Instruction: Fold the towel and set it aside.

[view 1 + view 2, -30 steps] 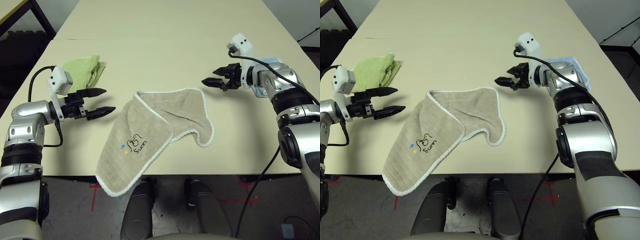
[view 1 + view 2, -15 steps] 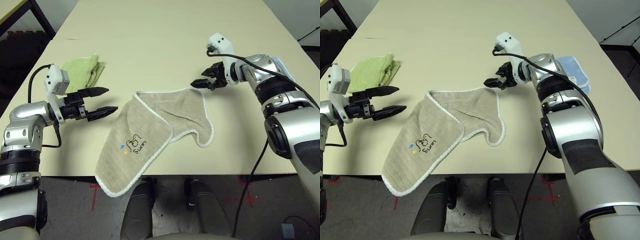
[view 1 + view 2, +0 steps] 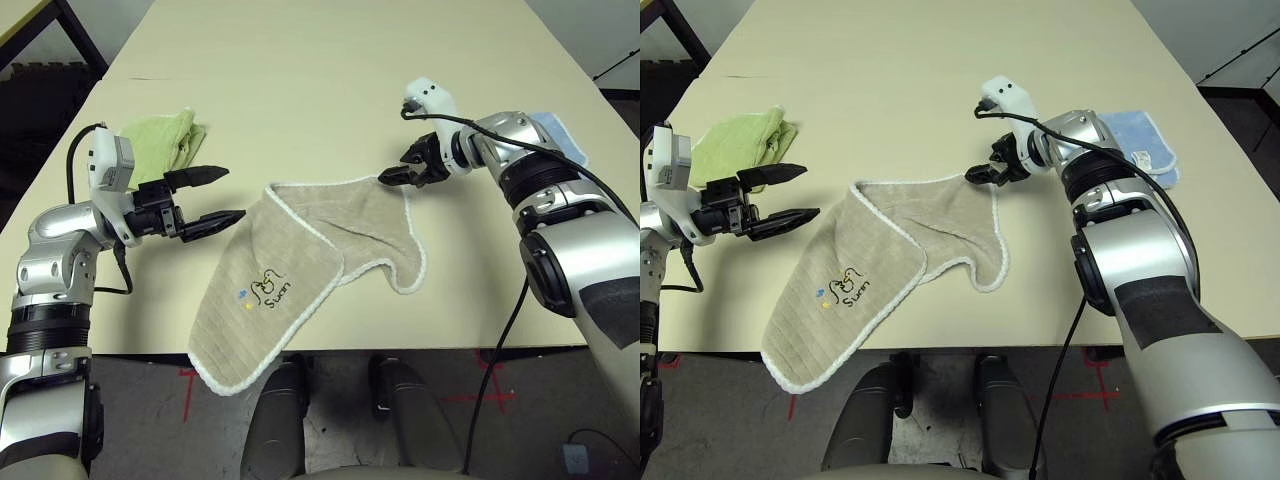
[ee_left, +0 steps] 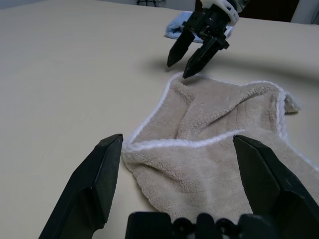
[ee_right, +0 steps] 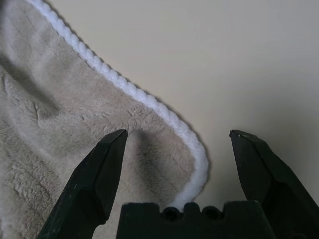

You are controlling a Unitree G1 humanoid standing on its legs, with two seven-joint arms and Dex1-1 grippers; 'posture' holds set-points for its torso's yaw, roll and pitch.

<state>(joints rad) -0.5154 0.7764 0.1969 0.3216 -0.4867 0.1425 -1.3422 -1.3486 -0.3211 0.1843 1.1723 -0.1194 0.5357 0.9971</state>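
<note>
On the cream counter [image 3: 330, 70], seen from the left eye, our beige terry towel with white stitched edging [image 3: 310, 265] lies rumpled and partly doubled over near the front edge, one end drooping past it, its embroidered "Swan" logo [image 3: 268, 291] facing up. Our left claw [image 3: 222, 195] hovers just beside the towel's left edge, fingers spread wide. Our right claw [image 3: 390, 177] sits at the towel's far right corner, fingers wide apart. A crumpled lime-green towel [image 3: 165, 143] rests behind the left arm.

From the right eye, a light blue towel with white edging [image 3: 1145, 148] lies beyond our right forearm, well apart from the beige one.

Through the left wrist, wide black fingers [image 4: 94, 184] frame the towel's near fold, with the right claw poised over the far corner.

Through the right wrist, open fingers [image 5: 94, 174] straddle the white-edged corner [image 5: 192, 149], not yet closed on it.
</note>
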